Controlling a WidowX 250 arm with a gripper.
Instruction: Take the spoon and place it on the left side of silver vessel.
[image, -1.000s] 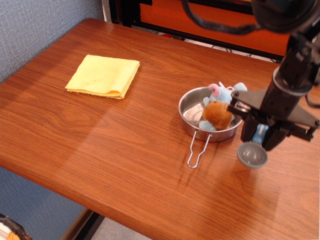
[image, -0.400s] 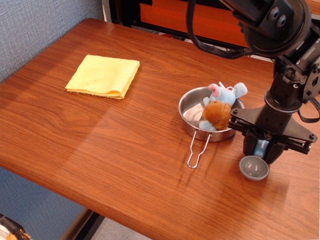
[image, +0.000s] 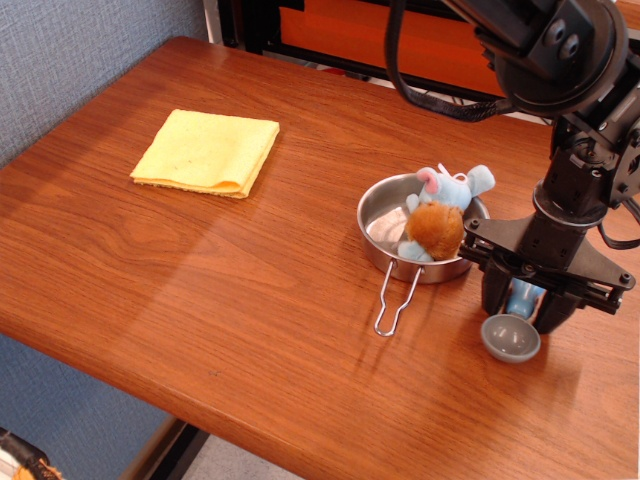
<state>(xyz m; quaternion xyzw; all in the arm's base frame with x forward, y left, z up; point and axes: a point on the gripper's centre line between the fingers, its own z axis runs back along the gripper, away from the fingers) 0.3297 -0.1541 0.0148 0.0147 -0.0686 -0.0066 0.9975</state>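
Leftmost, in the upper left of the frame, a folded yellow cloth (image: 207, 152) lies flat on the wooden table (image: 200, 270), well apart from everything else. Right of centre sits the silver vessel (image: 385, 222), its looped wire handle pointing toward the lower edge of the frame; a blue-and-orange plush toy (image: 440, 215) fills much of its bowl and hides the far rim. At the lower right the spoon (image: 511, 335) rests on the table, to the right of the vessel and just beside it. Its grey bowl shows fully, lying just below the fingertips, while the light blue handle runs up between the two dark fingers and is partly hidden by them. The gripper (image: 520, 308) stands over the handle with a finger on each side; whether the fingers press the handle or merely straddle it cannot be told. The arm's upper part is cut off by the top right edge. No writing can be read anywhere
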